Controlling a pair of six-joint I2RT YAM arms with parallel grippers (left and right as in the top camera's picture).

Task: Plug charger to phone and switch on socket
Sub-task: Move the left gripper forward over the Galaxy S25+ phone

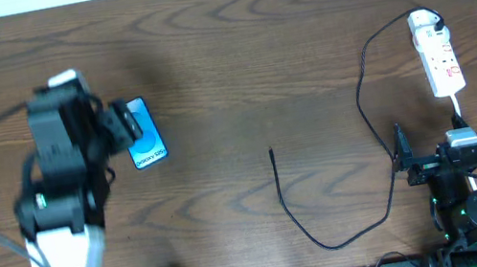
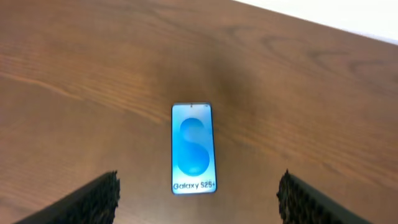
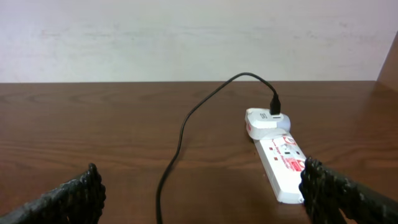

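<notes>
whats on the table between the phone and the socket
Overhead, only the charger cable: its free tip lies about midway between phone and socket, the rest is bare table.

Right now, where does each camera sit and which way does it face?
Overhead: above the table, facing straight down; left arm and right arm show.
Left wrist: on the left arm, looking down at the phone; left gripper open.
Right wrist: low, looking across at socket and charger; right gripper open.
Shared: overhead also sees phone, socket, charger.
</notes>
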